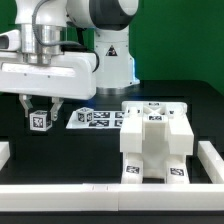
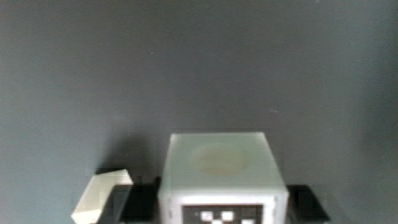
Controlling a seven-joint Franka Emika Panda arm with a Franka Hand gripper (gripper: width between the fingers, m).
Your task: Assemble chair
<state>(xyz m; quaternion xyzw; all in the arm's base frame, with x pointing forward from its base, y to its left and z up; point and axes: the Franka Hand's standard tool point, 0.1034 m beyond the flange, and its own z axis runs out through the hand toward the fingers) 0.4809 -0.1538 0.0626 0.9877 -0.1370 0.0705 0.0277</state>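
1. The arm [image 1: 60,45] comes in from the exterior view's upper left. Its wrist is level and its hand points straight down over the table [image 1: 80,160].
2. The fingers [image 2: 299,203] pinch a small white block [image 1: 40,121], one dark finger on each side. A marker tag on the block faces the exterior camera.
3. I cannot tell whether the block rests on the table or hangs just above it.
4. The partly built chair [image 1: 155,140] stands on the exterior view's right, well apart from the block. The marker board [image 1: 93,118] lies flat between them, nearer the chair.
5. A low white rail [image 1: 110,193] runs along the front edge and up the side beside the chair. Bare dark table lies between the block and this rail.
6. In the wrist view a slim white piece [image 2: 102,197] sits just beside one finger; what it is cannot be told.
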